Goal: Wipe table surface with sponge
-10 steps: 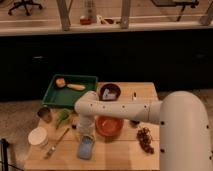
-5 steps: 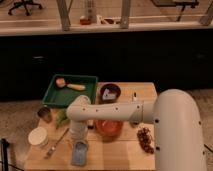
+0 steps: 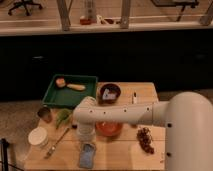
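The sponge, a small blue-grey pad, lies flat on the light wooden table surface near its front edge, left of centre. My gripper hangs straight down from the white arm and sits right above the sponge's far end, touching or nearly touching it. The arm reaches in from the right and crosses over the red bowl.
A green tray with food stands at the back left and a dark bowl behind the arm. A white lidded container, a utensil, a small cup and a green item lie left. Grapes lie right.
The sponge and gripper slid a little left across the table, then back to the right. The arm's elbow swung along with them.
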